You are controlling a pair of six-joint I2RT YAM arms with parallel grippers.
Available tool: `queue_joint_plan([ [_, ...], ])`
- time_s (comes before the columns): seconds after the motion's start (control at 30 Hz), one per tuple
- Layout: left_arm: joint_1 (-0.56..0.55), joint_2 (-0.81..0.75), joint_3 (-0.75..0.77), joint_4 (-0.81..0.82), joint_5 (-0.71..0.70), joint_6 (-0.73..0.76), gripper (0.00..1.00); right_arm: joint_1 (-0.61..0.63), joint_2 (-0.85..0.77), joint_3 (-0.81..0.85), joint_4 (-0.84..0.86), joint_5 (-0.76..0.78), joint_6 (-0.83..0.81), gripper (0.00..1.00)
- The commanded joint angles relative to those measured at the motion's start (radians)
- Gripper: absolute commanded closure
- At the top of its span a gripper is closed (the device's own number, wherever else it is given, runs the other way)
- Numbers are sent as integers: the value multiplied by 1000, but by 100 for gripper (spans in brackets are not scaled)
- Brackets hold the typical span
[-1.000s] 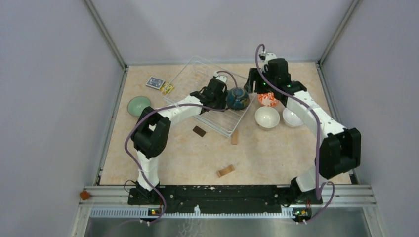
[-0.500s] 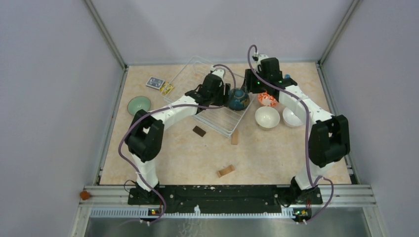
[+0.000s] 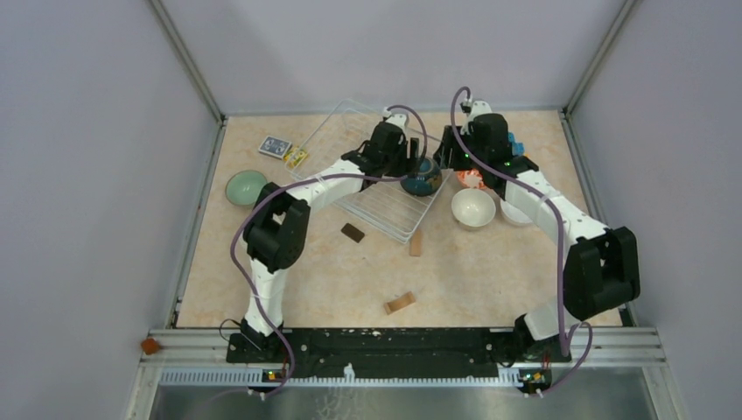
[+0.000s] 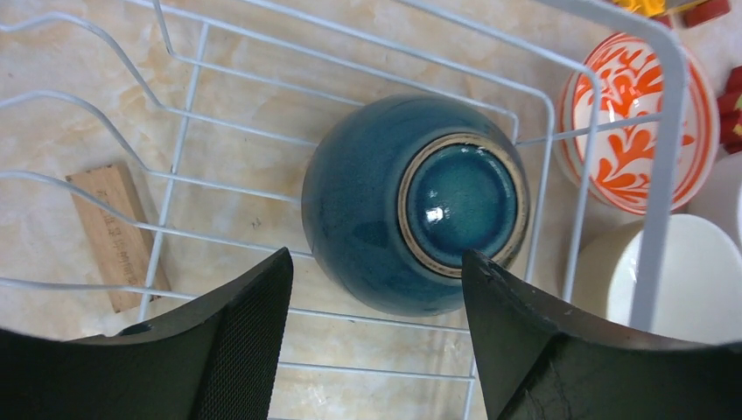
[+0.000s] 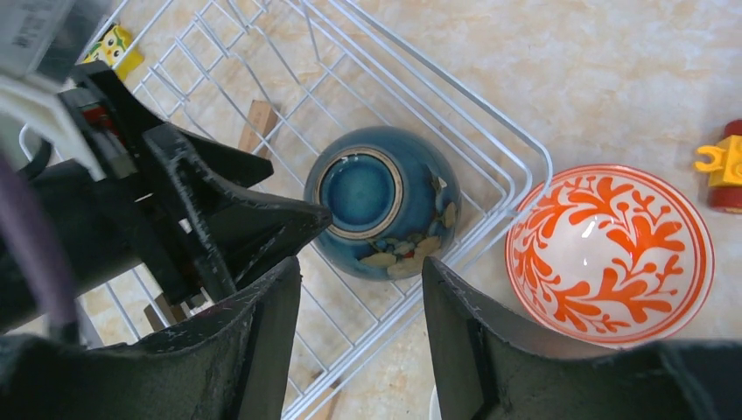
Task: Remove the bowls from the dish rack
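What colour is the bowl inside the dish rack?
The bowl is dark teal, with pale leaf marks on one side; the right wrist view shows it best.

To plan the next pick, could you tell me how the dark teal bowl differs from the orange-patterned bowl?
The dark teal bowl lies overturned, foot ring up; the orange-patterned bowl sits upright. The teal one is inside the dish rack; the orange one rests on the table just outside. The teal one is dark-glazed; the orange one is white with orange-red fronds. Both are round.
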Motion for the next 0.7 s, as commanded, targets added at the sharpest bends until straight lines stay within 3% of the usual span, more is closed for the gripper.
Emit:
queue_joint_plan([
  [0.0,6,34,36,17,-4,-11,26,3,-91,-48,109,24,26,47],
  [0.17,7,42,7,8,-23,-24,33,3,-100,-60,113,-8,24,46],
  [0.33,9,5,-56,1,-30,-31,49,4,-73,-45,90,-22,10,42],
  [0.67,8,-43,-174,33,-3,-39,55,4,166,187,-97,-75,-74,41],
])
